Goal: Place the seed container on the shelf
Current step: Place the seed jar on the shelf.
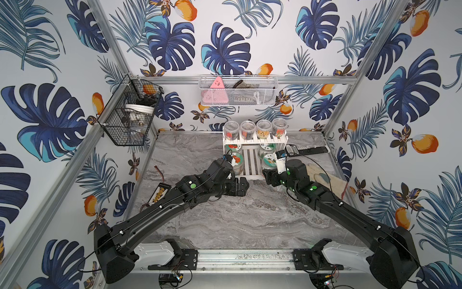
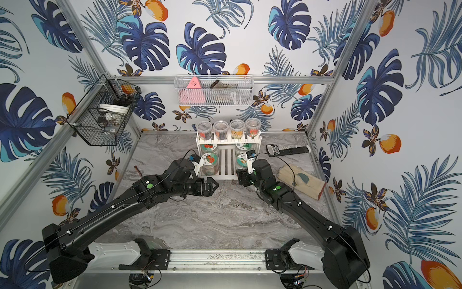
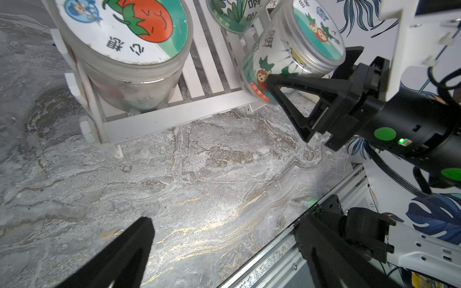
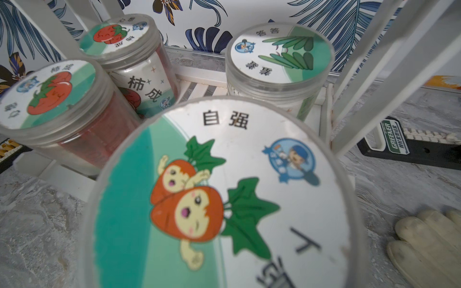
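The seed container (image 4: 224, 199), a clear jar with a carrot picture on its lid, hangs tilted at the front right corner of the shelf's (image 1: 252, 172) lower tier (image 3: 174, 117). In both top views it (image 1: 268, 161) (image 2: 242, 160) shows just above my right gripper (image 1: 269, 175). One black finger (image 3: 299, 82) presses its labelled side and the other sits behind it, so the jar is between them. My left gripper (image 3: 224, 222) hovers open and empty over the marble table in front of the shelf (image 2: 226, 160), its place also seen from above (image 1: 241, 186).
A tomato-lid jar (image 3: 124, 37) and other jars (image 4: 279, 57) stand on the lower tier; several cups (image 1: 255, 128) line the top tier. A glove (image 2: 300, 180) and a black tool (image 1: 305, 150) lie right of the shelf. A black wire basket (image 1: 130, 112) and a white mesh basket (image 1: 237, 91) hang on the walls.
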You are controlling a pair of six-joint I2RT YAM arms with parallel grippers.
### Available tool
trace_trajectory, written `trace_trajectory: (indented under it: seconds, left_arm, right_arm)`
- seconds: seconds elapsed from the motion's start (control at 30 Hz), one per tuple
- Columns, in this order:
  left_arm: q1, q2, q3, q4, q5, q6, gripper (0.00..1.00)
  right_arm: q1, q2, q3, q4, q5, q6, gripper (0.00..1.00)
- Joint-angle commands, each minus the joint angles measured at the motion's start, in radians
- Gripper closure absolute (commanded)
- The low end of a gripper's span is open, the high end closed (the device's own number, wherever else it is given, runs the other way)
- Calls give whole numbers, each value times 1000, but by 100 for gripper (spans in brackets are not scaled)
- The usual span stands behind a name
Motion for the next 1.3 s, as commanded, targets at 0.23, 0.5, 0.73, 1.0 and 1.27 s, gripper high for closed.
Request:
trace_trajectory:
  seconds: [0.23, 0.5, 0.73, 1.0, 1.27]
  left_arm:
    - [2, 12, 15, 10, 5, 7, 1]
    - [2, 14, 21, 1, -1, 7, 1]
    - [2, 19, 26, -3, 1, 6, 1]
    - [2, 28, 25, -2, 2, 6, 1]
    - [2, 37, 29, -5, 5, 14, 1]
  right_arm:
    - [-7, 63, 42, -17, 24, -28, 18]
    - [-9, 104, 56, 0, 45, -37, 16]
    - [-11, 120, 65, 10, 65, -48, 13]
    - [-12, 47, 50, -29, 48, -32, 8]
    - [-12, -12, 17, -88, 52, 12, 17]
